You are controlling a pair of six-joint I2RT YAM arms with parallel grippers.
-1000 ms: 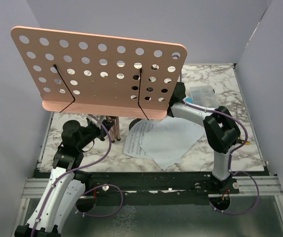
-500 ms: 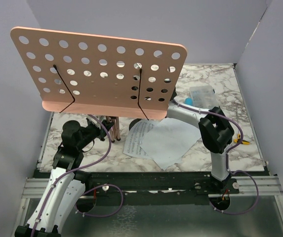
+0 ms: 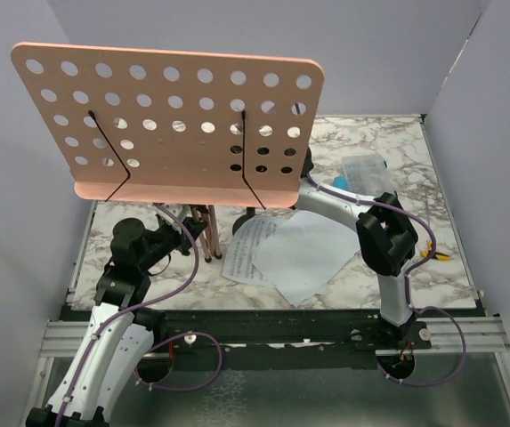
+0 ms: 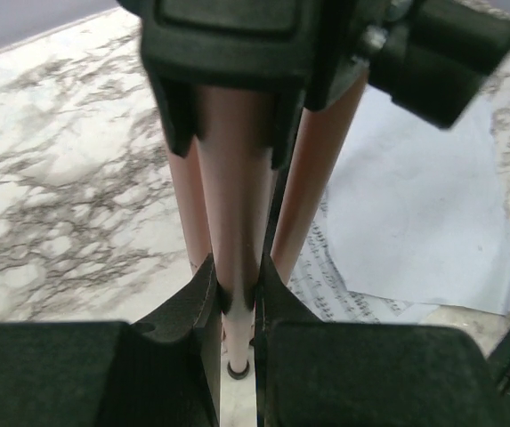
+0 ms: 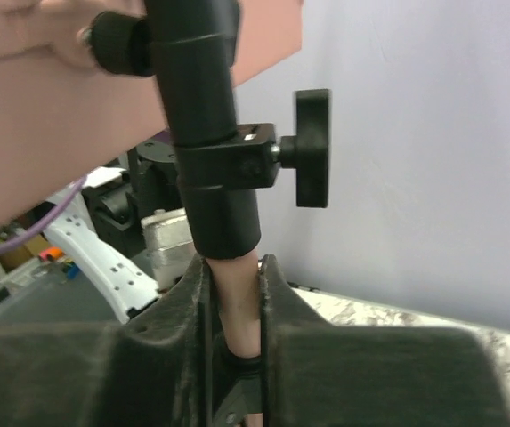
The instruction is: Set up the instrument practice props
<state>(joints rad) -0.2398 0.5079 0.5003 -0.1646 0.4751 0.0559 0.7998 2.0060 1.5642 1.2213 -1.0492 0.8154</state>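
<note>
The pink hole-dotted music stand (image 3: 174, 124) stands upright at the table's left middle, and its wide desk hides much of the table behind it. My left gripper (image 4: 235, 298) is shut on one thin pink tripod leg (image 4: 232, 178) well above the leg's black foot. My right gripper (image 5: 234, 307) is shut on the stand's pink pole (image 5: 237, 302), just under the black collar (image 5: 210, 160) with its knob. In the top view the desk hides the right fingers. Two white sheet-music pages (image 3: 295, 253) lie overlapping on the marble. A bit of the blue microphone (image 3: 339, 182) shows beside the clear box.
A clear plastic compartment box (image 3: 366, 169) sits at the back right. A small orange and yellow item (image 3: 437, 255) lies near the right arm's elbow (image 3: 384, 236). Grey walls close in the table on the left, back and right.
My right gripper has closed from wide open onto the stand's pole. The stand's desk has shifted a little to the left. The left gripper keeps its hold on the leg.
</note>
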